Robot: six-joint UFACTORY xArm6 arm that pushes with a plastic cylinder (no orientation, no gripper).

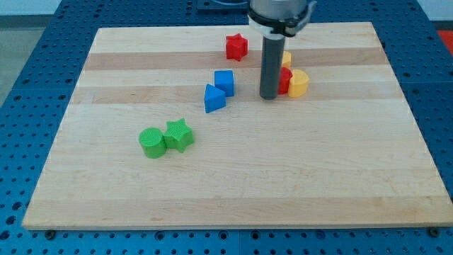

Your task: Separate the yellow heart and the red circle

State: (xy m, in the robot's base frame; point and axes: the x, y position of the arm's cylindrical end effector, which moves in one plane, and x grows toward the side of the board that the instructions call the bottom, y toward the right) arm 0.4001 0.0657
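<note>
The red circle lies in the upper right part of the wooden board, partly hidden behind my rod. The yellow heart sits right against it on the view's right, touching it. My tip rests on the board at the red circle's left edge, close to or touching it. A second yellow block shows just above the red circle, mostly hidden by the rod, so its shape cannot be made out.
A red star lies near the top edge. A blue cube and a blue triangle lie left of my tip. A green circle and a green star touch at lower left.
</note>
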